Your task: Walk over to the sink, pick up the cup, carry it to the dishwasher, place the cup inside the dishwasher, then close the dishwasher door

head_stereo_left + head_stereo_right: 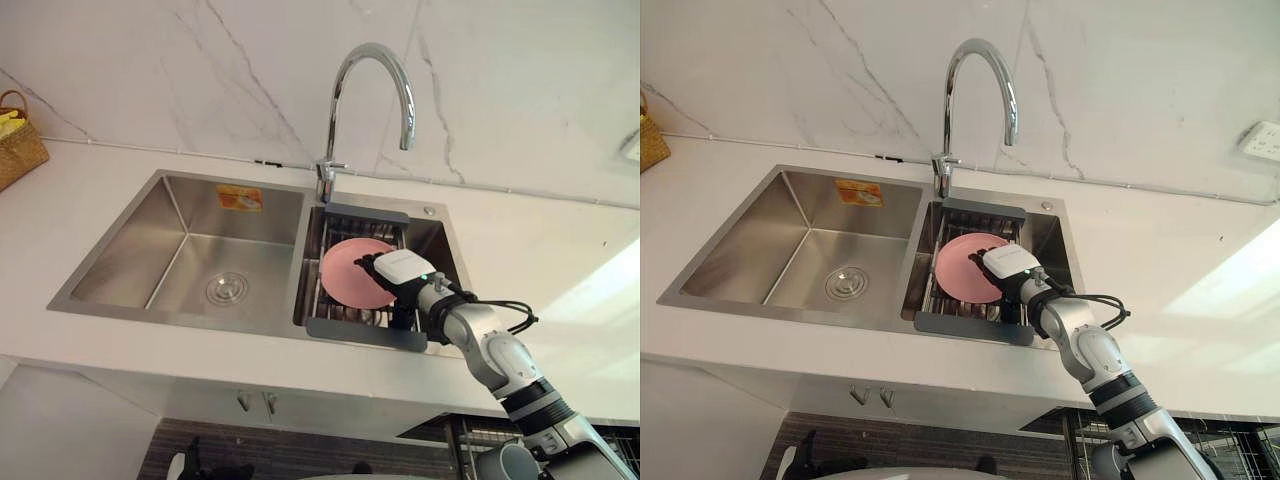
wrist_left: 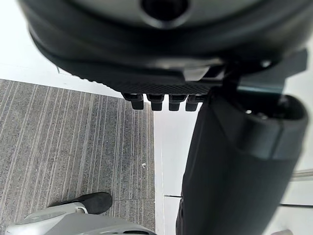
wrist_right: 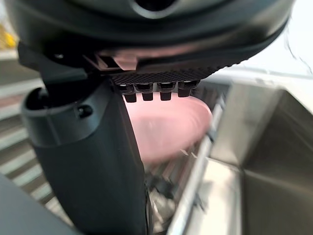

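Right hand [image 1: 400, 270], lowered into the sink's right basin [image 1: 447, 245], at the edge of a pink round dish [image 1: 345, 275] in the dark-framed drain rack [image 1: 362, 333] below the tap [image 1: 331, 120], fingers open; left hand [image 2: 234, 166] above grey floor [image 2: 73, 137].

Half hidden behind the right hand [image 1: 402, 268]: a pink plate [image 1: 345, 278], blurry in the right wrist view. Cut off at the edge: a basket [image 1: 18, 150].

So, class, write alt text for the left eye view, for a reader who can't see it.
The robot's right hand reaches to a round pink dish in the rack of a steel double sink, beneath a curved tap.
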